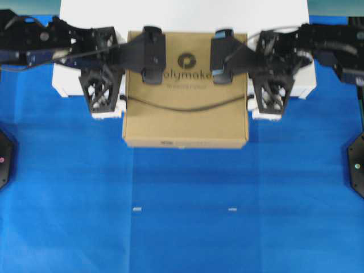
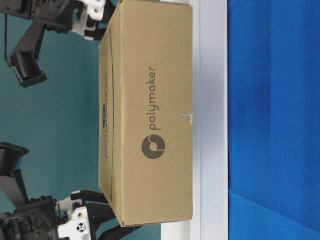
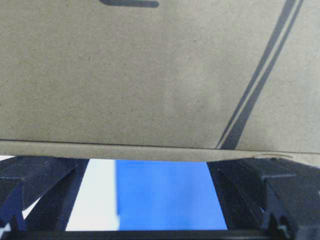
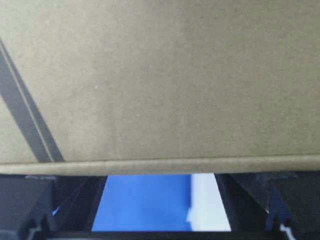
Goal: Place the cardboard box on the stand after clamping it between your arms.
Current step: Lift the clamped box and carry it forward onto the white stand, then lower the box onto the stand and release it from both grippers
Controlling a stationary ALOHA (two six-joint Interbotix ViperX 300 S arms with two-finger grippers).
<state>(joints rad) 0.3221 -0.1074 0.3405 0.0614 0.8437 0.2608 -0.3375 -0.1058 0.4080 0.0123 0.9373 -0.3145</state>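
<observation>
One cardboard box (image 1: 186,108), squeezed between my two arms at its left and right sides. My left gripper (image 1: 102,94) presses the left wall, my right gripper (image 1: 272,91) the right wall. Both wrist views show fingers (image 3: 42,192) spread wide, blue cloth visible between them, the box wall lying flat across their tips. Nothing is pinched; the hold is arm against arm only.

Position: in the overhead view the far half of the box overlaps the stand (image 1: 182,14), while the near half hangs out over the blue table cover (image 1: 182,216). The table-level view shows the box against the stand's white edge; whether its bottom touches the top or sits just above it, I cannot tell.

Risks, as I judge them:
- Squeeze eases unevenly: box slides down my fingertips or yaws, one corner dropping.
- Release now: near half has no support under it, so the box could tip off the stand's near edge.
- Too much squeeze: cardboard walls bow inward, and grip goes soft.
- Box edge catches the stand's rim while travelling farther.

Count: box, one. Stand, one. Arms, two. Grippers, two. Small pale marks (image 1: 136,209) on the cloth, two.
</observation>
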